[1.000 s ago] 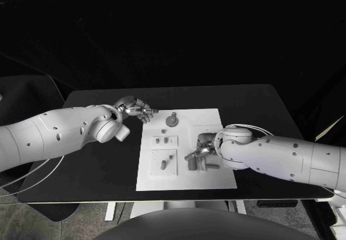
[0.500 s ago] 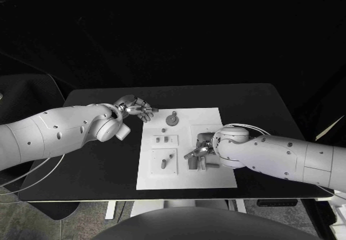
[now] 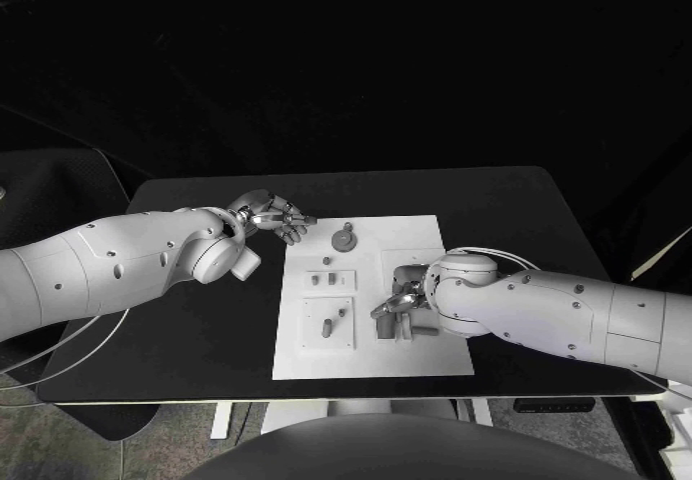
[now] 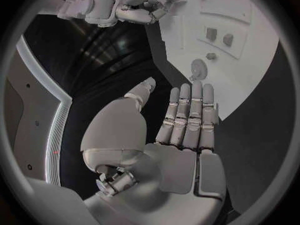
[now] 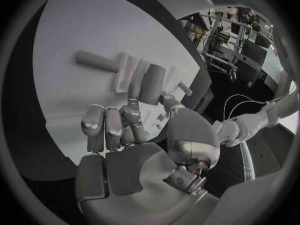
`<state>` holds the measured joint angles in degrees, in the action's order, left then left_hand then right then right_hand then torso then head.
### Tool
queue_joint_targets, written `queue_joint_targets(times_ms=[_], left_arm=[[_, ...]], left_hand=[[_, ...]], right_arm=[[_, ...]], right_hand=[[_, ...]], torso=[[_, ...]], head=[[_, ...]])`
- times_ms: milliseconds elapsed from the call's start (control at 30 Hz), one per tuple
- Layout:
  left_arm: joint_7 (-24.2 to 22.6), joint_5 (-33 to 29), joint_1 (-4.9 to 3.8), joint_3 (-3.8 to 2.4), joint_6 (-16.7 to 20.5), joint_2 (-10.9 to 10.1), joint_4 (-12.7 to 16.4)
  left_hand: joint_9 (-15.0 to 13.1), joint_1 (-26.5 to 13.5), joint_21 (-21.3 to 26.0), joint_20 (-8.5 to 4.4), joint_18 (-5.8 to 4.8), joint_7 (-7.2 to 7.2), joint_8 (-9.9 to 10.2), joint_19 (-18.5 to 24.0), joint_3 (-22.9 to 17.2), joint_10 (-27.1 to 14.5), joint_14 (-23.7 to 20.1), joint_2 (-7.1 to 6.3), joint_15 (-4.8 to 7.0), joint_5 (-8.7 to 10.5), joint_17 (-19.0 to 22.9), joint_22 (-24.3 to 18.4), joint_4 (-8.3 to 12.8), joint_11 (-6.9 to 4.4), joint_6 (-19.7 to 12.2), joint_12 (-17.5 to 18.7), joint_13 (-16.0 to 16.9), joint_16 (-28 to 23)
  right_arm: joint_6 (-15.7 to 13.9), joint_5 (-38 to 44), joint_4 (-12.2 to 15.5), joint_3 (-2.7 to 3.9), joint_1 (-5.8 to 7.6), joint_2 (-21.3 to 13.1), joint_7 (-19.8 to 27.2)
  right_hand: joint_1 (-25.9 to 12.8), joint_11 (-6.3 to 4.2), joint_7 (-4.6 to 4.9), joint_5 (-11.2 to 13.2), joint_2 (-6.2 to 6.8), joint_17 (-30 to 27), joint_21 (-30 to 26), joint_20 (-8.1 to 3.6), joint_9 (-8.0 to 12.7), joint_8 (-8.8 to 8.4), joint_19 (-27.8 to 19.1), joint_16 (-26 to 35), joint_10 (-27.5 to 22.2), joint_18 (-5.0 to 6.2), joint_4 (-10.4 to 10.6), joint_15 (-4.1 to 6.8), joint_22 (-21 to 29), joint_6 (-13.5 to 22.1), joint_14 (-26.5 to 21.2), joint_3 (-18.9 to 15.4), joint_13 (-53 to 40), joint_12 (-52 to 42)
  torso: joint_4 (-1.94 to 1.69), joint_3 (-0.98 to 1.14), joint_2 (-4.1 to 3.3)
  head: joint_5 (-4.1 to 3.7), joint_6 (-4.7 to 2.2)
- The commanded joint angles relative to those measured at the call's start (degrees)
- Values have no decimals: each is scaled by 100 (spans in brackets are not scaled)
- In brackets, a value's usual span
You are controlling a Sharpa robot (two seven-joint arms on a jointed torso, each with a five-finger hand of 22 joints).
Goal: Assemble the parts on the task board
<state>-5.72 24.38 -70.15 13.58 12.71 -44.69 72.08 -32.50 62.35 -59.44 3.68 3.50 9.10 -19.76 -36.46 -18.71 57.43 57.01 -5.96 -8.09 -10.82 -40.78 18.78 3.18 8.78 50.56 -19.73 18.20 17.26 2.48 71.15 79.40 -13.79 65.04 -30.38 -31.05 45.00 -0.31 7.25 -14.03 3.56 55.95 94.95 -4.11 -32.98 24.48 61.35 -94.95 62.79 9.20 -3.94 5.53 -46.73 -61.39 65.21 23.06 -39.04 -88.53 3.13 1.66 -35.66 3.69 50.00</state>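
Note:
The white task board (image 3: 433,240) lies in the middle of the black table. My right hand (image 3: 400,305) rests over its right half and is closing thumb and a finger on a grey cylinder part (image 5: 153,82), right beside a white slotted holder (image 5: 125,67). Another grey peg (image 5: 97,61) lies flat past the holder. My left hand (image 3: 274,215) hovers open with its fingers straight and together, just off the board's far left corner. A round grey part (image 3: 343,240) with a short stem sits near it, and small grey pieces (image 3: 329,281) and a slanted one (image 3: 329,325) stand on the left half.
The black table (image 3: 188,330) runs wide to the left and right of the board. In the left wrist view the board's edge (image 4: 250,85) and round part (image 4: 199,67) lie ahead of my left fingers (image 4: 187,115), with my right hand (image 4: 125,7) farther off.
My right hand has shifted slightly on the board and is closing on the cylinder. The left hand has stayed where it was.

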Motion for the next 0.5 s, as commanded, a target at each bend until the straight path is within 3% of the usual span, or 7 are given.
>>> queue_joint_targets(times_ms=[33,200,233,267,500], left_arm=[[-8,15,-8,-4,-68,6,9],[2,15,-8,-4,-68,4,4],[6,15,-8,-4,-68,4,3],[11,15,-8,-4,-69,3,3],[34,15,-9,-4,-72,4,0]], left_hand=[[10,-42,19,-19,82,-2,11,8,16,-40,6,7,0,12,8,7,-14,5,46,40,-6,-11],[10,-43,20,-19,82,-2,11,9,17,-40,5,7,-1,12,9,7,-14,5,46,41,-6,-11],[10,-43,20,-19,82,-2,11,9,17,-40,5,7,-1,12,9,7,-14,5,46,41,-6,-11],[10,-43,20,-19,82,-2,11,9,17,-40,5,7,-1,12,9,7,-14,5,46,41,-6,-11],[10,-44,20,-19,81,-2,12,10,18,-41,5,6,-1,12,10,7,-14,5,46,42,-6,-11]], right_arm=[[13,-44,16,-31,-47,6,43],[-69,-81,28,-31,-47,-10,62],[-89,-99,22,-31,-47,-11,70],[-126,-128,14,-31,-47,-12,77],[-538,-355,-94,-30,-47,-51,196]], right_hand=[[446,-1,7,-195,-394,22,797,6,99,-49,28,-683,48,580,-347,13,-46,-51,33,302,10,20],[855,-5,3,-486,-468,65,798,4,100,-81,22,-681,59,580,-441,15,-125,-86,39,499,1,4],[951,-6,1,-430,-452,73,797,4,98,-84,22,-680,64,580,-439,16,-142,-100,42,561,-1,1],[1127,-5,0,-133,-375,87,786,9,99,-97,25,-670,74,580,-392,14,-174,-127,47,760,0,3],[1138,-5,-2,-109,-389,90,785,12,97,-93,28,-671,81,580,-379,13,-180,-145,52,789,0,1]], torso=[[1,0,0],[1,1,0],[1,0,0],[1,0,-1],[1,1,2]], head=[[2,0],[5,0],[5,0],[2,0],[-9,0]])
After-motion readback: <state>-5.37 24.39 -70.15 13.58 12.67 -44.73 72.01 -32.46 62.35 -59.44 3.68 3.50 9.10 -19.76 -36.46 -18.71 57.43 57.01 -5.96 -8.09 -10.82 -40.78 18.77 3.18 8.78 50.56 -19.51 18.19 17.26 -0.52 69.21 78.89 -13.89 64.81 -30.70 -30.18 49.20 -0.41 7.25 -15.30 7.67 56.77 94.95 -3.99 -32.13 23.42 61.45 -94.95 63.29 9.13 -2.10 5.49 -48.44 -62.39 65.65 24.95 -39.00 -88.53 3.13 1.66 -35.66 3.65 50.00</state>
